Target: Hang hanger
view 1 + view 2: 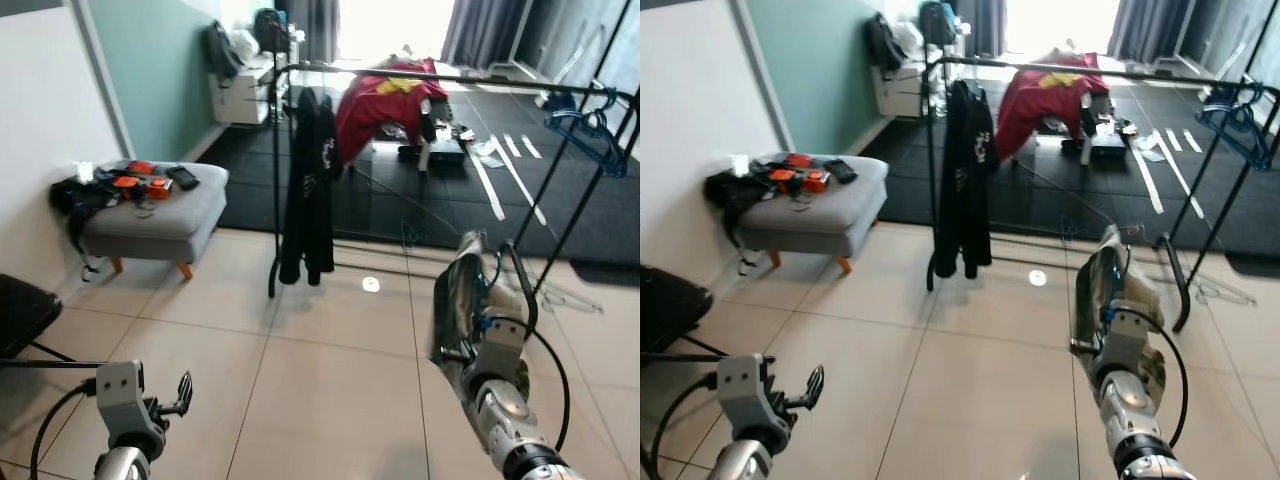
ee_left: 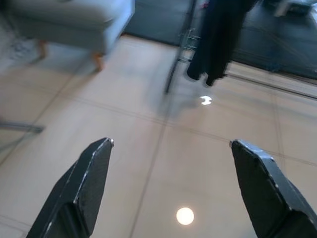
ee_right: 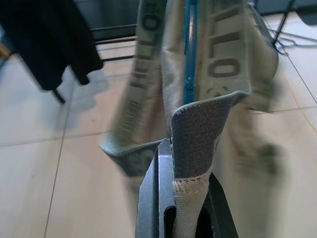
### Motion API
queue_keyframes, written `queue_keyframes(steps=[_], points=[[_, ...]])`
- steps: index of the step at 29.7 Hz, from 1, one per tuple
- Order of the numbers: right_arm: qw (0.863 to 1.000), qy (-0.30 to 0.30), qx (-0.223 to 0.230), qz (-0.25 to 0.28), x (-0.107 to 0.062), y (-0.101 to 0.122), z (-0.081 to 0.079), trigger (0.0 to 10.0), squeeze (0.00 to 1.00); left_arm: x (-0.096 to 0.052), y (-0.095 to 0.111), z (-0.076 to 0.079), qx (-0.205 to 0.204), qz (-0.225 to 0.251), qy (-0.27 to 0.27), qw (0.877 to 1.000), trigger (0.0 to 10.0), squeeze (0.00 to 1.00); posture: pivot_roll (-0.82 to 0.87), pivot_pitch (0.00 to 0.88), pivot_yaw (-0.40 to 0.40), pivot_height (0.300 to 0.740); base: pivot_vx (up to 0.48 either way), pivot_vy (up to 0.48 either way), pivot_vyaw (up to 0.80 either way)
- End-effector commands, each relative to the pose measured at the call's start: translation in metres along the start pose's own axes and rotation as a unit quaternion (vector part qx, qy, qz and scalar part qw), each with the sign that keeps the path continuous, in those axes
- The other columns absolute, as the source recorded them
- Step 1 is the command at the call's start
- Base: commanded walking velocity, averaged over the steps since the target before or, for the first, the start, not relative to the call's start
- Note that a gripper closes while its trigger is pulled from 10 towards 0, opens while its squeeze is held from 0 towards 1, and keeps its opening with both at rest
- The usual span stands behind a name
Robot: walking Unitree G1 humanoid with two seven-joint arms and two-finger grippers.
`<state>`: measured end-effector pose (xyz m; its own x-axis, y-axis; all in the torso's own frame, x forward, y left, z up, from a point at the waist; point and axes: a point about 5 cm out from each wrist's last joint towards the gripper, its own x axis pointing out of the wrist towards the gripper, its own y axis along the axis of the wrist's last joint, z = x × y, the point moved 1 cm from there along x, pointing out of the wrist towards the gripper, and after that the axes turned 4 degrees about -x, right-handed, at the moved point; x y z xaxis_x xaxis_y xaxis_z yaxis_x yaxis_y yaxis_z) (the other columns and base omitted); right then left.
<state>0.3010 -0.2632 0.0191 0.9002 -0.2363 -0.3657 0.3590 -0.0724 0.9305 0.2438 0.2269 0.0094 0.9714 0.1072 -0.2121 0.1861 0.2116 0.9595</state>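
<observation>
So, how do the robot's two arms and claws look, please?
Both arms are silver metal with black cables looping beside them. The left claw has two long, dark, pointed fingers. The right claw has dark grey-blue fingers, and the right arm bears a small blue spot.

Probably a home: clothes rack (image 1: 450, 78), footstool (image 1: 160, 215).

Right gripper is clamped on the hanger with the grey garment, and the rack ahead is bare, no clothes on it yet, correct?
Not bare. The left eye view shows a black garment already hanging on the rack, and blue hangers at its far end. The right gripper is indeed clamped on the hanger with the grey garment.
</observation>
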Motion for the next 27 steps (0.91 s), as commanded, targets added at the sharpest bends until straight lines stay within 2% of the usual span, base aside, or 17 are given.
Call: queue_keyframes(steps=[1, 5, 15, 17, 22, 27], points=[[1.000, 0.012, 0.001, 0.025, 0.004, 0.012, -0.008, 10.0, 0.00, -0.006, -0.004, -0.010, 0.000, -0.006, 0.014, 1.000, 10.0, 0.00, -0.05, 0.000, 0.027, 0.740, 0.480, 0.000, 0.00], [1.000, 0.012, -0.004, 0.021, 0.004, 0.011, -0.007, 10.0, 0.00, -0.006, -0.006, -0.011, 0.001, -0.010, 0.011, 1.000, 10.0, 0.00, -0.06, 0.006, 0.032, 0.740, 0.480, 0.000, 0.00], [1.000, -0.009, -0.006, 0.015, 0.003, 0.009, 0.002, 10.0, 0.00, -0.007, -0.014, -0.007, -0.003, -0.021, 0.004, 1.000, 10.0, 0.00, -0.06, 0.011, 0.017, 0.740, 0.480, 0.000, -0.76], [1.000, -0.013, -0.017, 0.020, 0.004, 0.014, 0.004, 10.0, 0.00, -0.008, -0.012, -0.003, -0.004, -0.015, 0.000, 1.000, 10.0, 0.00, -0.05, 0.016, 0.009, 0.740, 0.480, 0.000, 0.00], [0.999, 0.002, -0.024, 0.042, 0.008, 0.028, -0.002, 10.0, 0.00, -0.008, -0.011, -0.004, -0.004, -0.012, 0.000, 1.000, 10.0, 0.00, -0.07, 0.007, 0.022, 0.740, 0.480, 0.000, 0.00], [0.995, 0.030, -0.043, 0.080, 0.016, 0.061, -0.014, 10.0, 0.00, -0.008, -0.012, -0.005, -0.002, -0.012, -0.002, 1.000, 10.0, 0.00, -0.06, 0.016, 0.020, 0.740, 0.480, 0.000, 0.00]])
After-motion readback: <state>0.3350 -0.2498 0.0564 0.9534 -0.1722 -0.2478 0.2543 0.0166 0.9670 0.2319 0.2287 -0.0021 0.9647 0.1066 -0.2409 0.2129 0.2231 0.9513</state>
